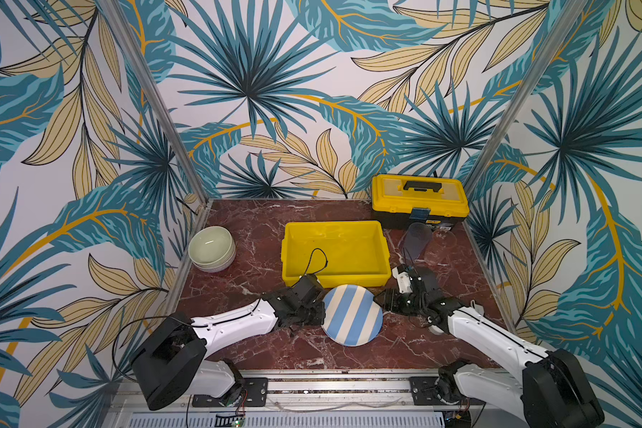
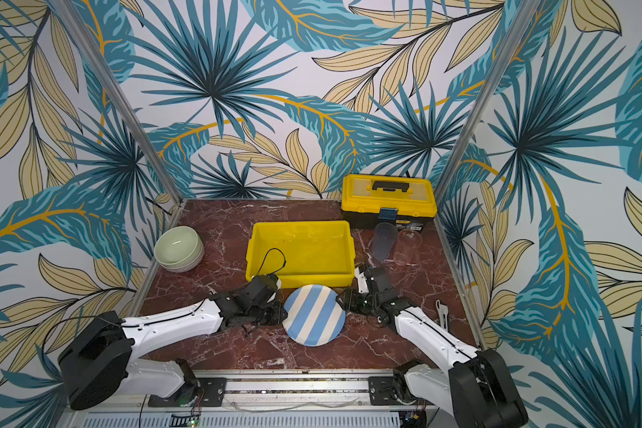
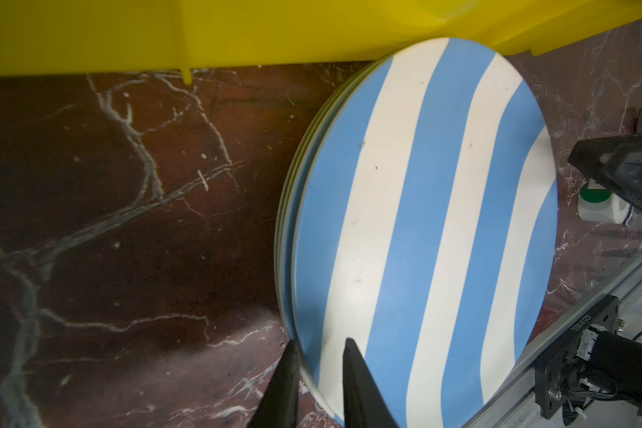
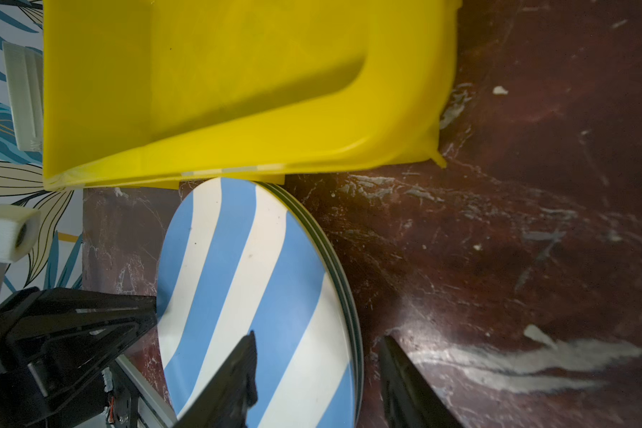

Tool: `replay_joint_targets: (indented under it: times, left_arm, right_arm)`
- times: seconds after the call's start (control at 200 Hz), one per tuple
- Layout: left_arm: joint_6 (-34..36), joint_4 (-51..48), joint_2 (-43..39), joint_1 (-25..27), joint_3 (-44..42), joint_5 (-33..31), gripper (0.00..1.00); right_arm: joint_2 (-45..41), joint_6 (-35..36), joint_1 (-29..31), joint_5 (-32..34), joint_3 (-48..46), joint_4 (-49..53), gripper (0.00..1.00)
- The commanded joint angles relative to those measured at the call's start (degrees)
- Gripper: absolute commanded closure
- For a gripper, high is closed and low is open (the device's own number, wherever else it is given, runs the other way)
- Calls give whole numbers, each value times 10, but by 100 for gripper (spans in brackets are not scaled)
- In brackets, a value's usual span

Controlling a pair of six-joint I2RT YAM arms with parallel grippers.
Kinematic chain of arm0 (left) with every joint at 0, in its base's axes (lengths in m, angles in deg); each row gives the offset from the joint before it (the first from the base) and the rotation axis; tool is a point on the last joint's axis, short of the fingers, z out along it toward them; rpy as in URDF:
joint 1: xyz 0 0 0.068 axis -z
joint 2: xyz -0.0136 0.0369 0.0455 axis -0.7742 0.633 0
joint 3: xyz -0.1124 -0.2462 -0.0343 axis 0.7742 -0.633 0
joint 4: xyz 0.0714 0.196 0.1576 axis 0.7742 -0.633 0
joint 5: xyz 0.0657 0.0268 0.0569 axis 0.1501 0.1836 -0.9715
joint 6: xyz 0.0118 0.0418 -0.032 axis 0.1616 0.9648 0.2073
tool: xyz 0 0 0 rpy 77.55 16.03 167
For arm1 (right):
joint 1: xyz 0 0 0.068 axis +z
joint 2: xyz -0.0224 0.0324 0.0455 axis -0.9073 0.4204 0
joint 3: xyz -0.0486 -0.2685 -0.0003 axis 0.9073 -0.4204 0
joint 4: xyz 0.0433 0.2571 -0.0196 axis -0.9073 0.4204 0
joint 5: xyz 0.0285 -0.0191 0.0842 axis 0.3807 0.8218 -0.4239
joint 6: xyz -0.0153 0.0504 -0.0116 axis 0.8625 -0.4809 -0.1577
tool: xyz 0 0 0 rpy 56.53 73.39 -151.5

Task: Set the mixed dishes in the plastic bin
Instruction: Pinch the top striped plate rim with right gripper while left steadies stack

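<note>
A stack of plates with a blue-and-white striped plate (image 1: 352,315) (image 2: 314,315) on top lies on the marble table, its far edge at the front wall of the yellow plastic bin (image 1: 334,225) (image 2: 301,224). The bin holds nothing. My left gripper (image 1: 317,313) (image 3: 321,342) is part open astride the stack's left rim, not yet closed on it. My right gripper (image 1: 380,302) (image 4: 317,335) is open astride the right rim, its outer finger clear of the edge. Pale green bowls (image 1: 212,247) sit stacked at the far left. Two clear tumblers (image 1: 417,241) (image 1: 441,246) stand right of the bin.
A yellow lidded toolbox (image 1: 419,200) with a black handle stands at the back right, behind the tumblers. A small white object (image 2: 441,313) lies by the right wall. Metal posts and patterned walls close in the table on three sides.
</note>
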Motion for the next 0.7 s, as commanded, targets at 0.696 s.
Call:
replay_joint_targets:
  times: [0.696]
  left_arm:
    - [-27, 8, 10, 4, 23, 5, 78]
  right_arm:
    - [14, 4, 15, -7, -10, -1, 61]
